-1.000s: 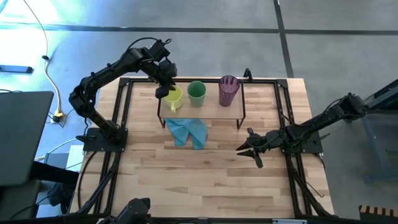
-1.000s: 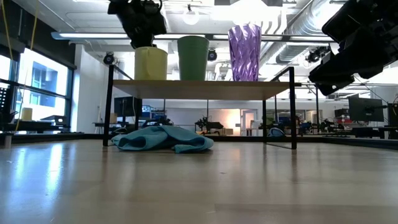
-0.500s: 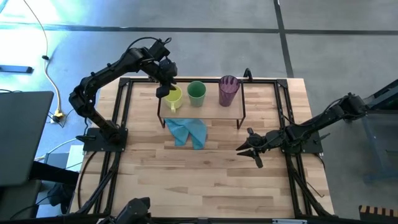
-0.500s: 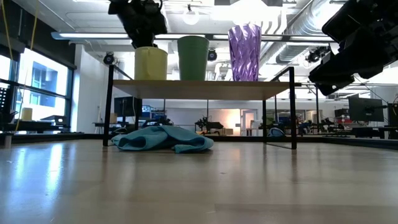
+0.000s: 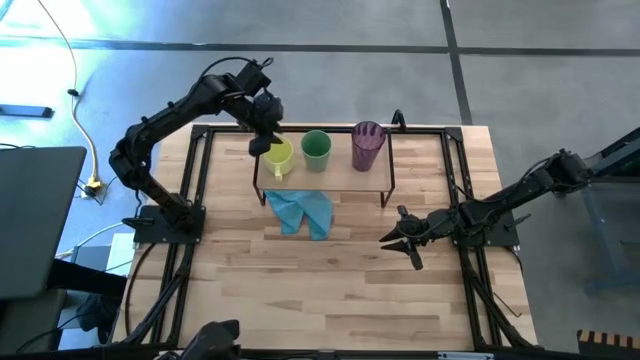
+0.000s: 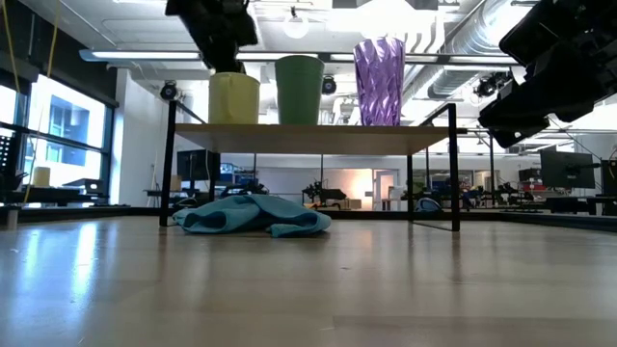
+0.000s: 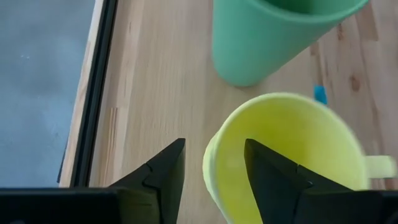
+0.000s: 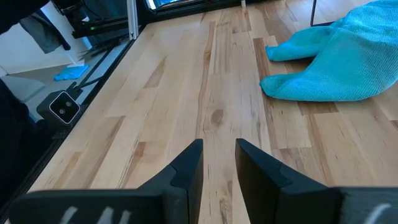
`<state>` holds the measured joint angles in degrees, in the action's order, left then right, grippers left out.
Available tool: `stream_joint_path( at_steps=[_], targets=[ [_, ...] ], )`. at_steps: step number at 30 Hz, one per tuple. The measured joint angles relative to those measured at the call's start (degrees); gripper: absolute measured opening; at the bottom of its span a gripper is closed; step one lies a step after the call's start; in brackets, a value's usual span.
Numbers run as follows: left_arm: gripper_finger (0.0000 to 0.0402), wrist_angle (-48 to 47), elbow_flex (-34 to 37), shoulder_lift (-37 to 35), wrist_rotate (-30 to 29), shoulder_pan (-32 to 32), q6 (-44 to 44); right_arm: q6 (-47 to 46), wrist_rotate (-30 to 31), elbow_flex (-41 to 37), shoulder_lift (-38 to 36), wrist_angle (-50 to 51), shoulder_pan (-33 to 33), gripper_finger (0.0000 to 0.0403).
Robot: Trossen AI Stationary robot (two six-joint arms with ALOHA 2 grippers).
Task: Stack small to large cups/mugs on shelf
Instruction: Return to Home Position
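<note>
From above, the change from a moment ago is tiny. The left gripper [image 5: 264,143] has opened slightly wider over the yellow-green mug [image 5: 281,157], and nothing else has moved. The mug stands at one end of the shelf [image 5: 340,178], the green cup [image 5: 316,149] in the middle, and the purple tumbler [image 5: 367,146] at the other end. All three are upright and side by side. The left arm arches up from beyond the mug end of the shelf, with its wrist bent down over that end. The light blue cloth [image 5: 303,211] lies crumpled on the tabletop [image 5: 330,290], just in front of the shelf. The right gripper [image 5: 398,240] waits on that same side, off the tumbler end, on a low, outstretched arm.

At table height the lift is clearer. The left gripper [image 6: 222,58] now sits a little higher, right at the mug's [image 6: 234,98] rim. The right arm [image 6: 549,72] hangs clear of the tabletop, beside the shelf's tumbler end.

On the left wrist camera, the fingers [image 7: 163,171] are moderately apart. The mug's [image 7: 292,149] near wall sits in the gap and neither finger presses on it. The green cup [image 7: 267,37] stands just beyond on the shelf board.

On the right wrist camera, the fingers [image 8: 186,171] are narrowly parted and hold nothing. They point along bare tabletop, with the cloth [image 8: 336,74] ahead and off to one side.
</note>
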<state>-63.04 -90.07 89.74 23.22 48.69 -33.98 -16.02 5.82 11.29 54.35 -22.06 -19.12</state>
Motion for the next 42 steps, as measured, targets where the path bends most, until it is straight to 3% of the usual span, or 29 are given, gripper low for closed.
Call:
stream_joint_path(
  at_steps=[11, 22, 26, 30, 35, 38, 42],
  targets=[
    [0.0156, -7.66, -12.38, -0.33, 1.24, -2.01, 2.63, 0.01, -0.12, 0.00, 0.00, 0.02, -0.01, 0.0083],
    [0.0157, -9.95, -23.83, -4.30, 18.17, -2.60, 9.01, 3.44, -0.24, 0.00, 0.02, -1.05, 0.01, 0.0083],
    [0.0157, -10.03, -23.67, -8.78, 18.40, -2.60, 8.92, 5.95, 0.10, 0.00, 0.02, -5.80, -0.01, 0.0083],
    [0.0157, -10.34, -20.54, -13.66, 19.47, -2.60, 8.91, 7.86, 1.60, 0.02, 0.01, -12.20, 0.01, 0.0083],
    [0.0157, -4.67, -10.65, -23.21, 26.48, -2.60, 8.83, 13.30, 1.70, 0.02, -0.91, -17.65, 0.01, 0.0083],
    [0.0157, 3.27, -1.49, -29.97, 28.30, -2.61, 11.18, 17.07, 1.73, 0.02, -2.59, -20.97, 0.01, 0.0083],
    [0.0157, 18.95, 11.78, -39.89, 26.39, -2.60, 18.91, 22.00, 1.86, 0.02, -6.27, -24.43, 0.01, 0.0083]
  ],
)
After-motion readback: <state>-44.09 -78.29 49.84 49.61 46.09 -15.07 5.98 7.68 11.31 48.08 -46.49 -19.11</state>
